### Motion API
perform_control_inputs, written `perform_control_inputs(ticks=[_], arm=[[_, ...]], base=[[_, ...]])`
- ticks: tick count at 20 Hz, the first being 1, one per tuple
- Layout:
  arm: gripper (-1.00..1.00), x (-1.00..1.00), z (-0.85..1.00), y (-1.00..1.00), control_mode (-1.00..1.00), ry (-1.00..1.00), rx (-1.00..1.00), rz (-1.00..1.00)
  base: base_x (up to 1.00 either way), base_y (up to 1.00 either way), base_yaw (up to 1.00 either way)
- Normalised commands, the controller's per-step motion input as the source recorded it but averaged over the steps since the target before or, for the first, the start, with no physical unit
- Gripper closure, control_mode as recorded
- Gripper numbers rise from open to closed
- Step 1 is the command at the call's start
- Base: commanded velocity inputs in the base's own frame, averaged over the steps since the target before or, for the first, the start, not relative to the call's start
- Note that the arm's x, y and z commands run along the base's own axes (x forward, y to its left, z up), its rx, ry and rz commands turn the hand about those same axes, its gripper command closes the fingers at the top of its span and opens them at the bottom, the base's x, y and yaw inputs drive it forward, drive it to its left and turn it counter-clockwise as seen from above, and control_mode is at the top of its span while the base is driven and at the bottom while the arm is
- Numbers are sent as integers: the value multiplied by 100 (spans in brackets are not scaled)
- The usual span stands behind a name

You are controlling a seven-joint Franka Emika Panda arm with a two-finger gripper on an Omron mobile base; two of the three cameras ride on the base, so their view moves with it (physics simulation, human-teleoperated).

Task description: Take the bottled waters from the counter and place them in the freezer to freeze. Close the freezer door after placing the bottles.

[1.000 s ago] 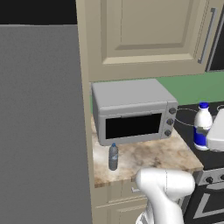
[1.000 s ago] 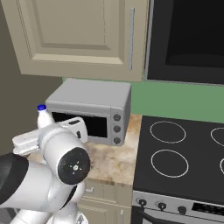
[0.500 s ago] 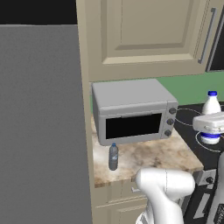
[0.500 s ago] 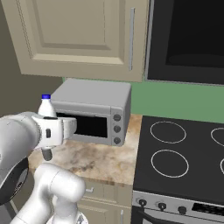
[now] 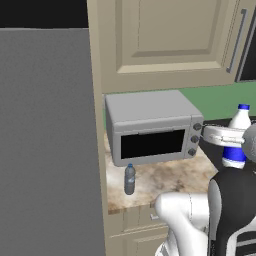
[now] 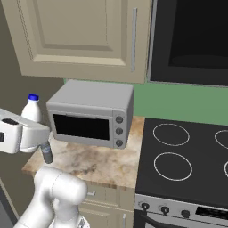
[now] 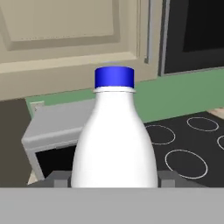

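A white bottled water [image 7: 114, 135] with a blue cap stands upright between my fingers in the hand view, and my gripper [image 7: 114, 180] is shut on its lower body. From the base it hangs in front of the stovetop, right of the toaster oven, as white bottle [image 5: 239, 131] in gripper [image 5: 233, 146]. From the other side the same bottle [image 6: 32, 110] is left of the oven in gripper [image 6: 31, 130]. The translucent grey bottle [image 5: 129, 179] stands on the counter [image 6: 93, 161] by its left front corner, also grey bottle [image 6: 46, 152]. The freezer door is out of view.
A grey toaster oven [image 5: 150, 127] sits at the back of the counter, under cream wall cabinets [image 5: 165, 40]. A tall grey fridge side [image 5: 47, 145] rises left of the counter. A black stovetop [image 6: 187, 156] with ring burners lies to the right.
The arm has swung round with the white bottle still gripped. The hand now reaches in level, and the bottle has drifted slightly left in the right base view. The grey bottle has not moved.
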Motion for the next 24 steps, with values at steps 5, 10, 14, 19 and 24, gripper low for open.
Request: perform_control_inputs(ticks=[5,10,14,19,24], arm=[[100,1,-24,8,-100,-27,2,0],[100,16,-16,-2,-100,-12,2,13],[100,3,-27,0,-100,-9,-2,18],[100,-3,-25,0,-100,-8,-12,12],[100,0,0,0,-100,0,0,0]], base=[[0,0,0],[0,0,0],[0,0,0],[0,0,0],[0,0,0]])
